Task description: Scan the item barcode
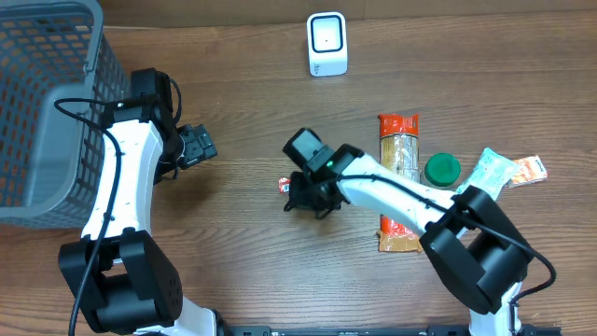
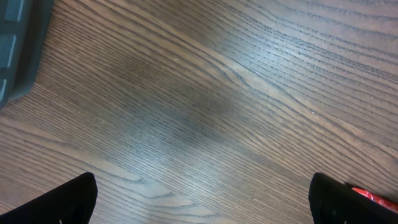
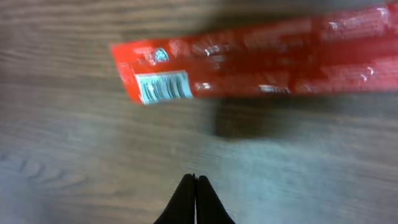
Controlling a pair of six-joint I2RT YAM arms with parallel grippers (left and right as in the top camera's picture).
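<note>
My right pincer (image 3: 195, 186) is pinched shut on nothing, poised just short of the red packet (image 3: 267, 56). The packet lies flat on the tabletop (image 3: 74, 155) with its barcode (image 3: 163, 86) facing up, which I judge handy for reading, though the white scanner (image 1: 327, 44) stands well apart at the far edge. My left pincer (image 1: 198, 145) is spread wide and empty beside the grey basket (image 1: 47, 103), probably parked clear. The surface is dark wood grain, slightly glossy with patches of glare; nothing of the room shows beyond it
</note>
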